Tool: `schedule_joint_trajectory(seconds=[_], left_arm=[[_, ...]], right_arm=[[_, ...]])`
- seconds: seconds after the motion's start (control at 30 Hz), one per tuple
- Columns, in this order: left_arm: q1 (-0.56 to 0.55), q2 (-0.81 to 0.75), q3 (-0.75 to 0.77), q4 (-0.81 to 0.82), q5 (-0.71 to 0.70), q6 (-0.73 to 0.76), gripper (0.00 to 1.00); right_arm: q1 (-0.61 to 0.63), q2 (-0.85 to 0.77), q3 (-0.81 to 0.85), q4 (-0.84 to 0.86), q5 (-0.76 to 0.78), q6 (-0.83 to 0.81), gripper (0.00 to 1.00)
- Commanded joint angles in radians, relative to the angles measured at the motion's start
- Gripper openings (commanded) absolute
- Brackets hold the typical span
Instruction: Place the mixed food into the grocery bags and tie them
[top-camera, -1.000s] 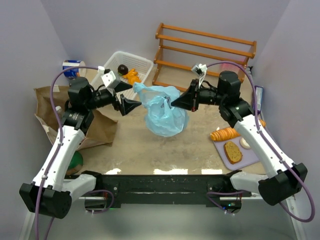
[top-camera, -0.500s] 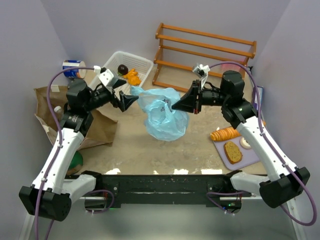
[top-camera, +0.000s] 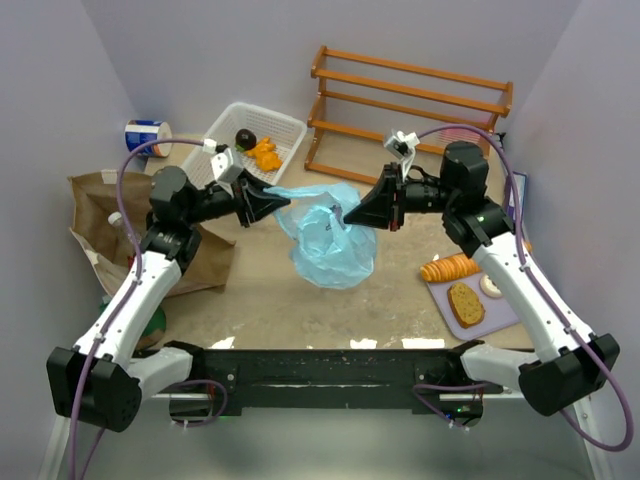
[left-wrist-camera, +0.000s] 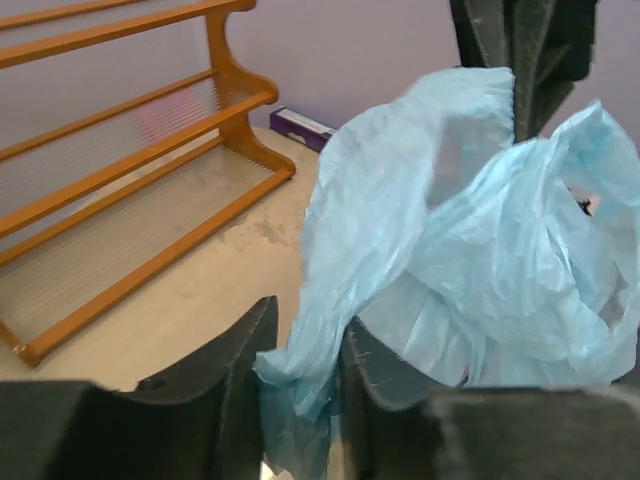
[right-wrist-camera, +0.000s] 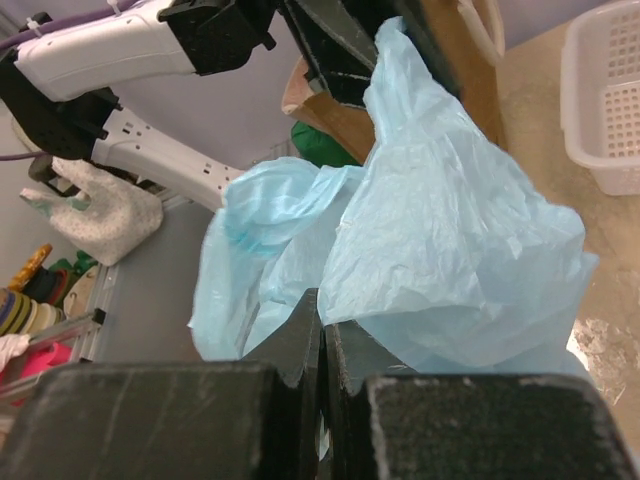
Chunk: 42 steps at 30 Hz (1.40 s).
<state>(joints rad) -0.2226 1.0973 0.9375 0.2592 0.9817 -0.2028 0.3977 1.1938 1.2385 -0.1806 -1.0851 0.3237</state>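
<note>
Pinches a fold of the light blue bag (top-camera: 330, 255) with the left gripper (left-wrist-camera: 305, 340), fingers narrowed onto the plastic; clamps the opposite side in the right gripper (right-wrist-camera: 322, 330), pressed fully together. Hangs between both, above the table (top-camera: 270, 300). A second ago, left spread wide beside it.

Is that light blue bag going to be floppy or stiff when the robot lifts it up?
Probably very floppy: the blue bag sags in crinkled folds between the two arms' jaws. It is likely light too, since the thin, see-through plastic bunches into a narrow pinch. It may be slippery, so a fold could slide out.
</note>
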Motion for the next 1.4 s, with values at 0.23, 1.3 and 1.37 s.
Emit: schedule_joint_trajectory(seconds=[0.23,1.3,1.37], left_arm=[[-0.058,0.058,0.135,-0.300,-0.435,0.126,0.00],[-0.057,0.121,0.127,-0.307,-0.540,-0.030,0.00],[-0.057,0.119,0.126,-0.305,-0.540,-0.030,0.00]], right_arm=[[-0.007,0.095,0.160,-0.319,0.565,-0.086,0.88],[0.374,0.006,-0.307,0.229,1.269,0.623,0.85],[0.374,0.013,-0.329,0.266,1.287,0.664,0.85]])
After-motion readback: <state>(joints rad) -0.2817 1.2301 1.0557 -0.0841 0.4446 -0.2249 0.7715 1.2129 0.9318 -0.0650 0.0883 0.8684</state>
